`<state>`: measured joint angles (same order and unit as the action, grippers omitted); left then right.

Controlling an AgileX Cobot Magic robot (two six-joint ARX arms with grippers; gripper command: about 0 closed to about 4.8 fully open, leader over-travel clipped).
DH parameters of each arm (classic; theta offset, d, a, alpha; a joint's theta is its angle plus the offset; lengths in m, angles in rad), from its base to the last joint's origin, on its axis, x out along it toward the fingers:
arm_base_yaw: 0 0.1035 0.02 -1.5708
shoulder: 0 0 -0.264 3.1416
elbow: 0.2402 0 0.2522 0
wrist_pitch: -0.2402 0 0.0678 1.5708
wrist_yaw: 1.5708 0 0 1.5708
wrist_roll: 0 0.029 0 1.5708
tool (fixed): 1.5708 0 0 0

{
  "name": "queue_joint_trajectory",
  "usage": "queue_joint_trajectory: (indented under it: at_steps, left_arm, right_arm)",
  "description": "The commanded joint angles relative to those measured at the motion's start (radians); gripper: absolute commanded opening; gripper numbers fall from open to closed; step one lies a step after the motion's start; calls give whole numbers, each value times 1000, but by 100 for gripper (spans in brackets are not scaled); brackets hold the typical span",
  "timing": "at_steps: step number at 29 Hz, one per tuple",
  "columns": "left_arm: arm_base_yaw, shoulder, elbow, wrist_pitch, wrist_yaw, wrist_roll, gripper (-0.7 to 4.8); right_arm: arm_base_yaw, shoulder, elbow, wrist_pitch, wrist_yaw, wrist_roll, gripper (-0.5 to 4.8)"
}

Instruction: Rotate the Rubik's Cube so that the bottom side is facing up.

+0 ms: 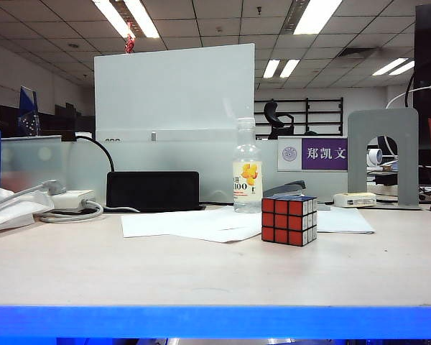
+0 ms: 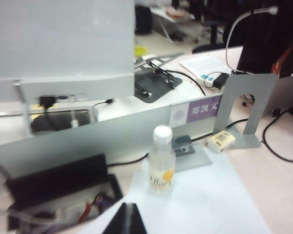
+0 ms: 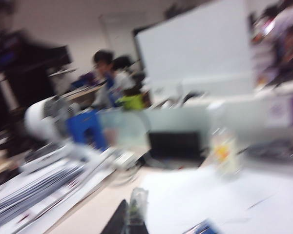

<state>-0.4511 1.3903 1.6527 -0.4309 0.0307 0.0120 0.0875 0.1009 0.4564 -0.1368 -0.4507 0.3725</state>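
Left fingers (image 2: 126, 219) pressed fully together into one dark wedge, gripping nothing, raised above the desk and looking down on the clear bottle (image 2: 161, 161). Right fingers (image 3: 129, 217) plainly in view at the bottom of the frame; closed together, nothing visibly held. Neither gripper visible from the exterior camera. Rubik's Cube (image 1: 289, 220) resting alone on the desk (image 1: 129, 266), partly on the white paper (image 1: 194, 223), just in front of the bottle, red face toward the camera, blue on top. Probably clear of both arms, free to be approached.
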Motion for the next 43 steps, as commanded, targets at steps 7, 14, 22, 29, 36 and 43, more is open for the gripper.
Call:
queue_joint_trajectory:
  at_steps: [7, 14, 22, 29, 36, 43]
  left_arm:
    - [2, -684, -645, 62, -174, 14, -6]
    - [2, -1264, -1015, 153, -245, 79, -6]
    - [13, -1341, -1252, 198, -340, 64, -6]
    - [15, -1334, -1587, 662, -375, 119, -6]
    - [111, -1328, -1645, 603, -482, 102, -6]
    - [147, -1328, -1645, 576, -480, 78, 57]
  right_arm:
    - [-1, -16, 32, -112, 305, -144, -6]
    - [1, -48, -162, 64, 335, -194, -6]
    - [2, -50, -427, 477, 387, -214, -6]
    - [0, -47, -451, 408, 444, -327, -6]
    - [-2, -39, -451, 356, 610, -351, -6]
    - [0, -39, -451, 192, 602, -347, -6]
